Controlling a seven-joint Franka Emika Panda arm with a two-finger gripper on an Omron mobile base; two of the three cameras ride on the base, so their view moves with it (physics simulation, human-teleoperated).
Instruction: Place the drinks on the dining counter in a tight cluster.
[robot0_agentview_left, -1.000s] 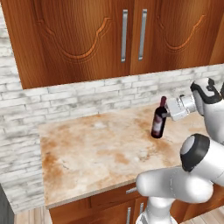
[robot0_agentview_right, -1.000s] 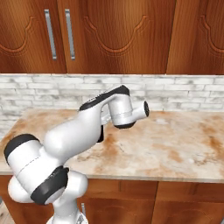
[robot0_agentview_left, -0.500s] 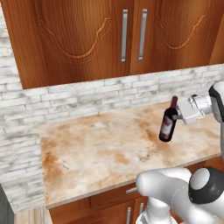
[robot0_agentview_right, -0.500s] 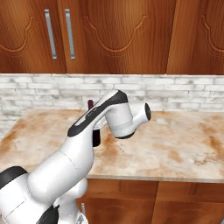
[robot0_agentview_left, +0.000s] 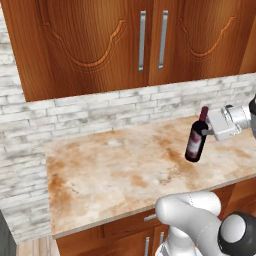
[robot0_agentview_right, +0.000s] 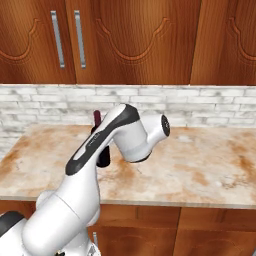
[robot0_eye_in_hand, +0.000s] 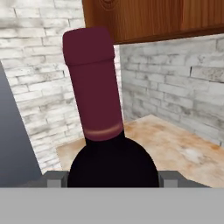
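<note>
The wooden wall cabinets (robot0_agentview_left: 150, 40) with metal handles take the upper part of the left and right base views. Under them runs a white brick wall (robot0_agentview_left: 100, 112), and in front of it lies the short marbled counter (robot0_agentview_left: 115, 170), tan and rust, w/ wooden drawers below.

The white arm (robot0_agentview_right: 100, 165) reaches across the counter from the near side. In the left base view its hand is at the right edge, over the right part of the counter.

The gripper (robot0_agentview_left: 209, 131) holds the wine bottle (robot0_agentview_left: 196, 138) at the shoulder, approx. where the dark body begins to narrow. In the hand view the two dark fingertips (robot0_eye_in_hand: 53, 178) stand on both sides of the bottle's shoulder, close against it, so the jaws are closed on the bottle at medium width. The bottle is tilted a little, its red neck leaning to the right. Its bottom is just above or on the counter top; cannot tell which. In the right base view the bottle (robot0_agentview_right: 103, 156) is mostly hidden behind the arm.
</note>
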